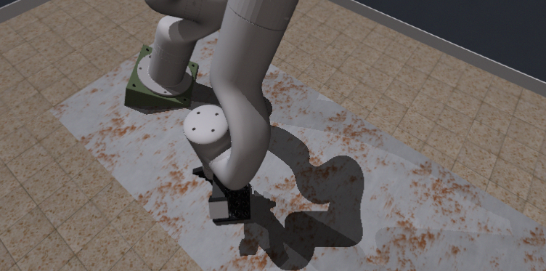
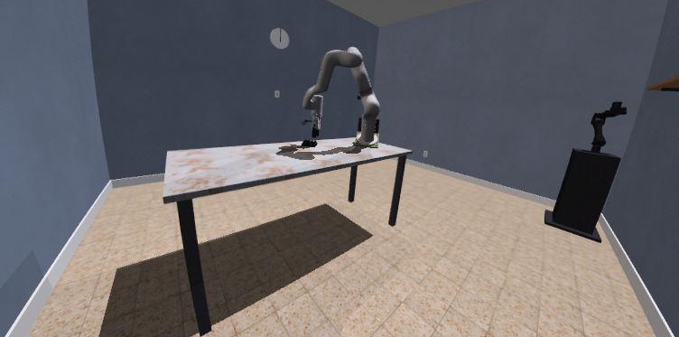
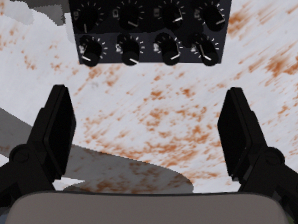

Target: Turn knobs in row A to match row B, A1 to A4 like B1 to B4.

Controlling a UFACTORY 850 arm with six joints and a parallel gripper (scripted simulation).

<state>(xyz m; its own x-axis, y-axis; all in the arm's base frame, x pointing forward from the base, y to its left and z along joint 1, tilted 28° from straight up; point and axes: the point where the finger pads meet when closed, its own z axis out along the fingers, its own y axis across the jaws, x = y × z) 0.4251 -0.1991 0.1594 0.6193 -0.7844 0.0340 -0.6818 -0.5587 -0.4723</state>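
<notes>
Rust-stained white marble is covering the table (image 1: pixel 382 200) in the top view, where the grey arm (image 1: pixel 245 78) is bending down from its green base plate (image 1: pixel 131 94). Its wrist is hiding most of the black knob box (image 1: pixel 239 203), of which only a dark corner is showing beneath the arm, sitting on the table near the front edge; the gripper itself is partly showing here.

Seen from the exterior view, the arm (image 2: pixel 354 77) is arching over the far end of the table (image 2: pixel 227 168), and the gripper (image 2: pixel 314 132) is hanging above the knob box (image 2: pixel 309 143), apart from it. The box is too small here to read.

In the wrist view, the gripper (image 3: pixel 149 132) is standing spread to its full width, with nothing between its black fingers. The knob box (image 3: pixel 149 12) is lying ahead of the fingers at the upper edge, its nearest row of knobs (image 3: pixel 168 48) showing white lines, though the printed names are too blurred to read. Bare stained table top is lying between the fingers and the box.
</notes>
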